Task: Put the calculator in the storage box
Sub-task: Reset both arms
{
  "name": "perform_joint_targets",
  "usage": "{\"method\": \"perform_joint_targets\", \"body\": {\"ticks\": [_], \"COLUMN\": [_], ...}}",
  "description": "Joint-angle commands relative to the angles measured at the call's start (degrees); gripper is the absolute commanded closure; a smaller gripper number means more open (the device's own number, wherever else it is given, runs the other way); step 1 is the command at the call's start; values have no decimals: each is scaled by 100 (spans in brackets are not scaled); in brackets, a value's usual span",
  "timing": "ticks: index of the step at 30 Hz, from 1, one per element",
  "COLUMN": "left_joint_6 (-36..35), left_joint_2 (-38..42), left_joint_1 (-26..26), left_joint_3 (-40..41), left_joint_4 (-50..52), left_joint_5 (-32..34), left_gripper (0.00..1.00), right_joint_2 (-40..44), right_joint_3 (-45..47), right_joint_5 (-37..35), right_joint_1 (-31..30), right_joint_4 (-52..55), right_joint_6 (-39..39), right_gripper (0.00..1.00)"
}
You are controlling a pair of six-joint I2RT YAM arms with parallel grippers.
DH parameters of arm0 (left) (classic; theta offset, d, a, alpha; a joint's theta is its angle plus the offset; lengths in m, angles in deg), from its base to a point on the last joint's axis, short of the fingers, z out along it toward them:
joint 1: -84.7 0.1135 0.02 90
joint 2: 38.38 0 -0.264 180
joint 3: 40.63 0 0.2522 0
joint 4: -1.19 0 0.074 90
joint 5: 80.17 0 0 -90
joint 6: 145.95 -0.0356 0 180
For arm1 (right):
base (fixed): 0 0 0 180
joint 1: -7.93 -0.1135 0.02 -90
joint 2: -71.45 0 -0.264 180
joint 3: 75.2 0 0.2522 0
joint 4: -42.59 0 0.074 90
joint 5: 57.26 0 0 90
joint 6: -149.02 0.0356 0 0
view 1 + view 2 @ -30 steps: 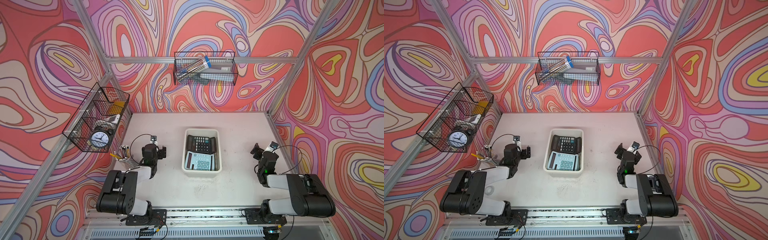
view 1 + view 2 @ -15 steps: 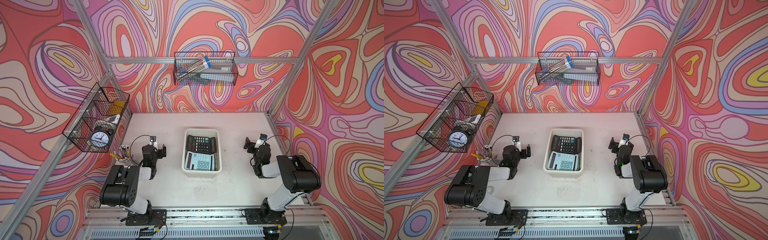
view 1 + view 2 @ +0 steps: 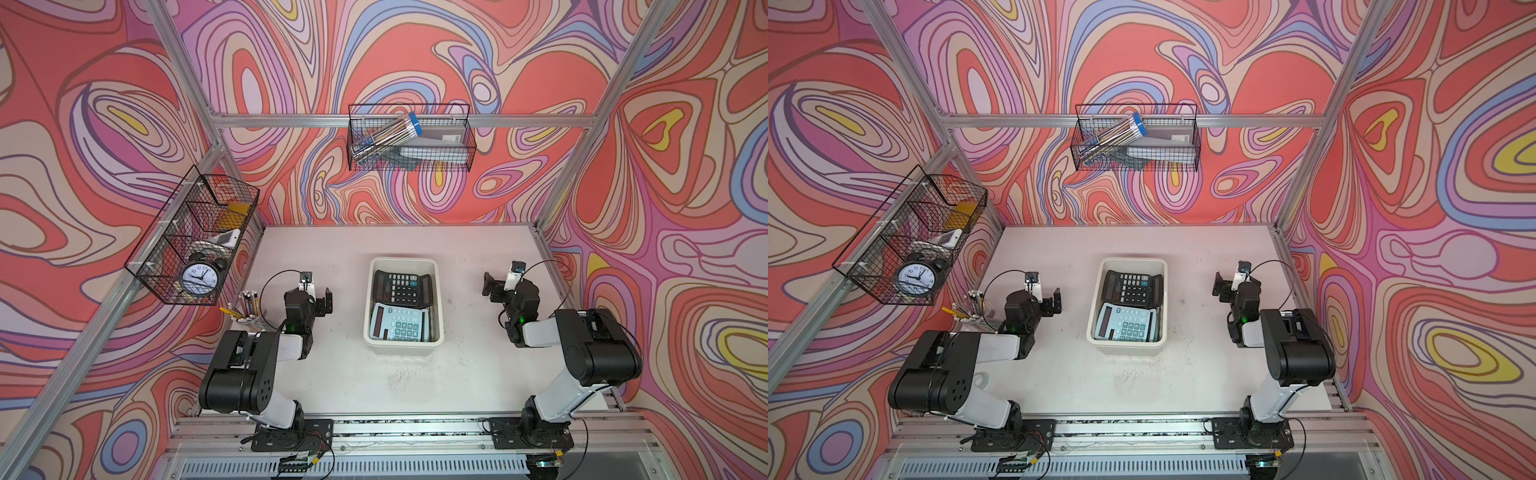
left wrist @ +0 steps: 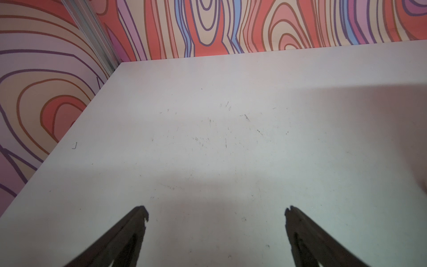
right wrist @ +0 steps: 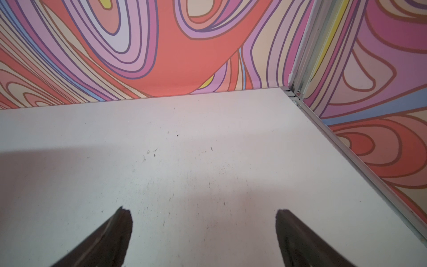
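Observation:
The cream-white storage box (image 3: pixel 403 262) (image 3: pixel 1133 261) stands in the middle of the table. A black calculator (image 3: pixel 401 288) (image 3: pixel 1131 288) lies in its far half. A pale blue-grey calculator (image 3: pixel 399 327) (image 3: pixel 1127 326) lies in its near half, partly tucked under the black one. My left gripper (image 3: pixel 311 297) (image 3: pixel 1040 299) hovers left of the box. It is open, with only bare table between its fingers in the left wrist view (image 4: pixel 216 215). Right of the box, my right gripper (image 3: pixel 509 286) (image 3: pixel 1235 289) is also open over bare table (image 5: pixel 203 215).
A cup of pencils (image 3: pixel 249 307) stands close beside the left arm. A black wire basket (image 3: pixel 191 245) with an alarm clock hangs on the left wall. Another basket (image 3: pixel 409 139) with a pencil tube hangs on the back wall. Aluminium posts frame the table corners.
The right arm has lifted its elbow and drawn in, carrying its gripper slightly toward the back and the box. The left arm has barely shifted. Both grippers stay open.

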Motion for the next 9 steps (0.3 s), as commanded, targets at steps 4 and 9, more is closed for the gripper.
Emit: {"method": "perform_joint_targets", "body": {"ticks": [4, 9], "left_joint_6": [-23, -21], "left_joint_2": [-17, -21], "left_joint_1": [35, 35], "left_joint_3": [40, 40], "left_joint_4": [-157, -157], "left_joint_5": [-41, -41], "left_gripper": [1, 1], "right_joint_2": [-44, -38], "right_joint_3": [-28, -11], "right_joint_5": [51, 59], "right_joint_1": [-38, -34], "right_joint_4": [82, 60], "right_joint_6": [-59, -62], "right_gripper": [2, 2]}}
